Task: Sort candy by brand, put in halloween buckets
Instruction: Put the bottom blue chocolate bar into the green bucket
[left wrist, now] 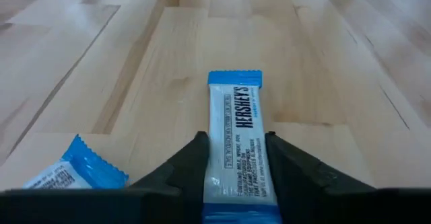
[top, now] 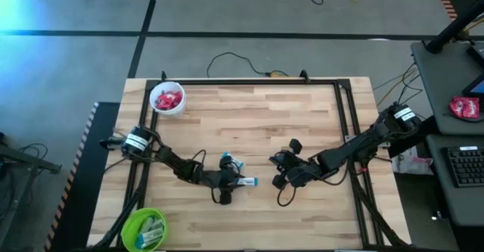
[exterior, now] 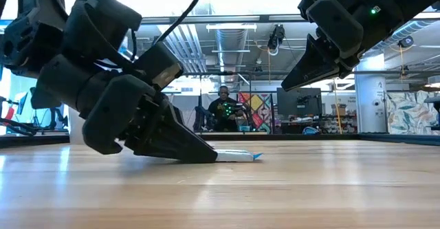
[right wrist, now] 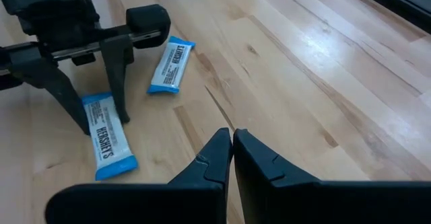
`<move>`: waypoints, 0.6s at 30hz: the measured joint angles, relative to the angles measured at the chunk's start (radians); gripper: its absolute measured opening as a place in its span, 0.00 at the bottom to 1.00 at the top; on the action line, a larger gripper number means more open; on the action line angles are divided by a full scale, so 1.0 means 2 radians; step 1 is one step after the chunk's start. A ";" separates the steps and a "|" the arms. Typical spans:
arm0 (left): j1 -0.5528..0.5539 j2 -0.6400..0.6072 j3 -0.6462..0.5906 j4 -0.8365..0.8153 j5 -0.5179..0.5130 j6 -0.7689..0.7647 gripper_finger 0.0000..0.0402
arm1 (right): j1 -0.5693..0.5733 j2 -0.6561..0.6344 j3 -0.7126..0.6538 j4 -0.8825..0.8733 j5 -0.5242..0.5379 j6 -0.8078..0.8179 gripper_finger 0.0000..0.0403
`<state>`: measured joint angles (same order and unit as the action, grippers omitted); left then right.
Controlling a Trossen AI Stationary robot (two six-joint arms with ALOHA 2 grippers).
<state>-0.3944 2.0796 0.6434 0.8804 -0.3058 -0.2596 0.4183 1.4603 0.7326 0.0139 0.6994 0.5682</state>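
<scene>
Your left end effector (left wrist: pixel 234 167) is down on the tabletop (top: pixel 257 123) near its middle, its fingers (left wrist: pixel 180 173) straddling a blue-and-white candy bar (left wrist: pixel 236 140) and drawn in close along both long sides; you cannot tell whether they press on it. The bar lies flat on the wood. A second blue bar (right wrist: pixel 171 65) lies just beside it, apart from it. Your right end effector (right wrist: pixel 232 153) hangs above the tabletop to the right of the bars, fingers pressed together and holding nothing. The white bucket (top: pixel 167 99) with red candy (top: pixel 166 98) stands at the far left corner, the green bucket (top: pixel 143 228) with blue bars at the near left corner.
</scene>
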 joint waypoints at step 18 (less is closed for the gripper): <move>-0.067 -0.285 0.101 -0.600 0.105 -0.056 0.25 | 0.000 0.000 0.000 0.000 0.000 0.000 0.03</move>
<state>-0.5277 1.5103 0.8455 -0.3202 -0.0967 -0.3725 0.4183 1.4605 0.7326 0.0140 0.6995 0.5682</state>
